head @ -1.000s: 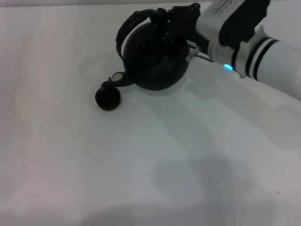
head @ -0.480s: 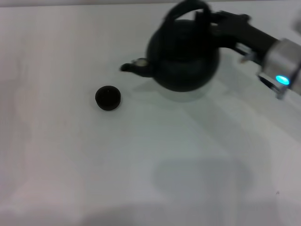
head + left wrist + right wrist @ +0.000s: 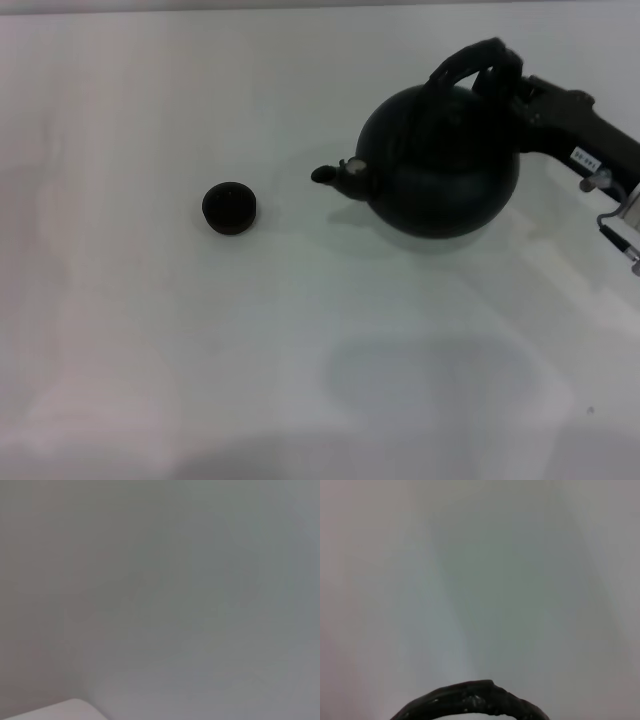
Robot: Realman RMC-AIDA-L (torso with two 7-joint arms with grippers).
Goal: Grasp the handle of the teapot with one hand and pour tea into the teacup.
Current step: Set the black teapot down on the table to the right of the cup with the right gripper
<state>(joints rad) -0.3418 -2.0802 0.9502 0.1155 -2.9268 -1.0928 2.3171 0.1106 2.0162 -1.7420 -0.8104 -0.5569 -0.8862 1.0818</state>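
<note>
While the right pincer [image 3: 508, 82] is clenched on the handle [image 3: 468, 62], the teapot [image 3: 440, 160] is held upright just above the bench's [image 3: 300, 350] far right, spout toward the teacup [image 3: 229, 207], which stands well apart on its left.

Right arm: extended in from the right edge of the head view.
Right claw [image 3: 503, 75]: clamped on the handle [image 3: 462, 62].
Left arm: not seen in the head view.

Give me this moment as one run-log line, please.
right end effector: shut on handle | teapot: upright, right of teacup, apart | left end effector: out of view
</note>
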